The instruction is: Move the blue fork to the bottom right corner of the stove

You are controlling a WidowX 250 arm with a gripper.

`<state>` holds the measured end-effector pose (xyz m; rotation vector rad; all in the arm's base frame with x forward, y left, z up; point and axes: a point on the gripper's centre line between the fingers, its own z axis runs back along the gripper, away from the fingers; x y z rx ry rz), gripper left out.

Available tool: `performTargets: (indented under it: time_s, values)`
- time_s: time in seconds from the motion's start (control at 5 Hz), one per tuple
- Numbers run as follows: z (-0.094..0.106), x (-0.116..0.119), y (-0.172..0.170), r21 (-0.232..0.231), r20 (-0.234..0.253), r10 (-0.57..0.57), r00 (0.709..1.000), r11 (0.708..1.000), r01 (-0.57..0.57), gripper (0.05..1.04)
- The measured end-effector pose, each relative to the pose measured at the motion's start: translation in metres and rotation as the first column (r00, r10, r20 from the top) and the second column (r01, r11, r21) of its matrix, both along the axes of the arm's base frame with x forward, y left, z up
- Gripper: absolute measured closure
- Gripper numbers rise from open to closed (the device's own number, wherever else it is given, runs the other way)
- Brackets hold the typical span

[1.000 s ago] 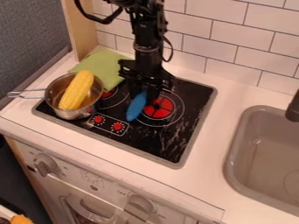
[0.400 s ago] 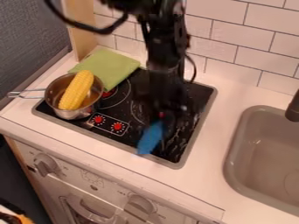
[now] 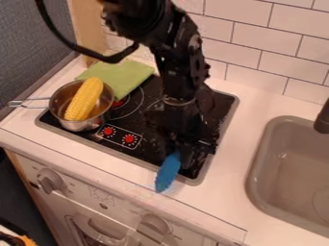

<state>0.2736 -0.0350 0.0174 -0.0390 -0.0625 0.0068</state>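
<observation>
The blue fork (image 3: 168,173) — elongated, slanting — seems clamped in the black claw (image 3: 183,157).

Even, fairly bright light is falling on the white countertop (image 3: 231,202) around the gripper (image 3: 183,154) and on the tiled wall (image 3: 257,53) behind it. The gripper's black parts are merging with the dark cooktop (image 3: 221,105) beneath, while small glints are showing on the metal saucepan (image 3: 78,126) left of it in the view, and a soft highlight is lying in the sink (image 3: 256,178) to the right.
</observation>
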Motion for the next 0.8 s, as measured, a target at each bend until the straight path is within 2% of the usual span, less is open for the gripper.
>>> performTargets:
  time_s: [0.2,0.4,0.6,0.8]
  values:
    - [-0.001,0.0,0.0,0.009,0.01,-0.001,1.0,1.0,0.001,0.616]
    - [0.002,-0.004,0.002,0.024,-0.005,-0.047,0.999,0.999,0.047,0.307]
    - [0.031,-0.002,0.018,0.008,0.051,-0.04,0.998,0.999,0.04,0.087]
    - [0.047,-0.006,0.027,-0.028,0.053,-0.068,0.996,0.997,0.07,0.081]
